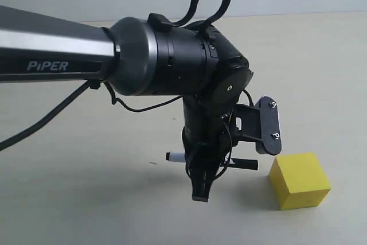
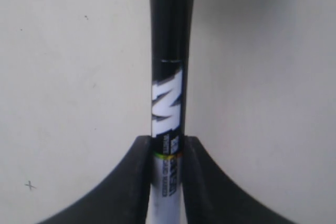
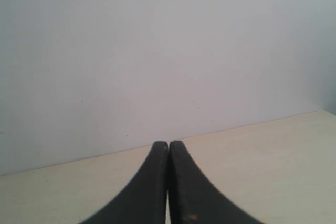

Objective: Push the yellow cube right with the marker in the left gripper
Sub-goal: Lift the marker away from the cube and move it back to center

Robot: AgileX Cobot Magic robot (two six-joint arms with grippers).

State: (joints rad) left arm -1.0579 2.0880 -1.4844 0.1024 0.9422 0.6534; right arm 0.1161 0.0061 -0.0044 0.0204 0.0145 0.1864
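Observation:
The yellow cube (image 1: 300, 180) rests on the table at the lower right of the exterior view. My left gripper (image 1: 202, 190) points down just left of it, shut on the marker (image 1: 243, 164), which lies level, its black end toward the cube with a small gap between. The white end (image 1: 175, 156) sticks out on the far side. In the left wrist view the marker (image 2: 169, 98) runs straight out between the black fingers (image 2: 140, 182), white barrel clamped, black cap beyond. The cube is out of that view. My right gripper (image 3: 168, 145) is shut on nothing, facing a wall.
A pale beige table (image 1: 86, 199) spreads all round the cube. A black cable (image 1: 51, 116) trails from the left arm toward the left edge. A grey wall (image 3: 157, 51) stands behind the table's far edge.

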